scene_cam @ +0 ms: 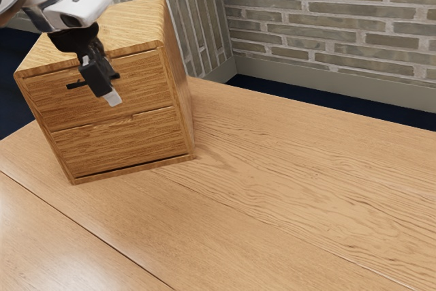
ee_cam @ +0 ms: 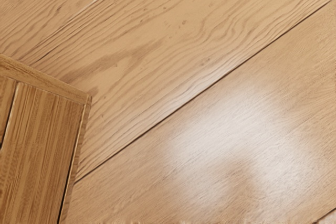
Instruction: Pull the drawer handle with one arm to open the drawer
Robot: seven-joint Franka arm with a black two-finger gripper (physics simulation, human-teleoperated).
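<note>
Okay, pincer (scene_cam: pixel 103 86) first. It's hanging right in front of the upper drawer (scene_cam: pixel 146 76), hard up against the face. From this side I can't tell how wide it is, or whether it has hold of anything. The drawer handle (scene_cam: pixel 73 86) is a thin dark bar, and one end pokes out of the pincer toward the exterior view's left. So I'm on the handle or just at it.

The upper drawer looks flush with the cabinet (scene_cam: pixel 136 22) front, so I'd call it not yet opened. The lower drawer (scene_cam: pixel 122 142) sits shut beneath it.

On the wrist view I see a corner of the cabinet (ee_cam: pixel 37 150) below the hand. Past it is bare table (ee_cam: pixel 210 66), with a pale glare patch (ee_cam: pixel 236 145) on the boards.

Now the worries. If the hold on that slim bar is shallow or lopsided, I think a pull could slip straight off it. The hand would come away with nothing.

The cabinet also stands free on the table (scene_cam: pixel 293 195), skewed to the plank lines. A pull that doesn't run square to the drawer face could bind the drawer. Then the whole box might slide or rock toward me instead of opening.

The brick wall (scene_cam: pixel 327 11) is well apart, so no trouble there.
</note>
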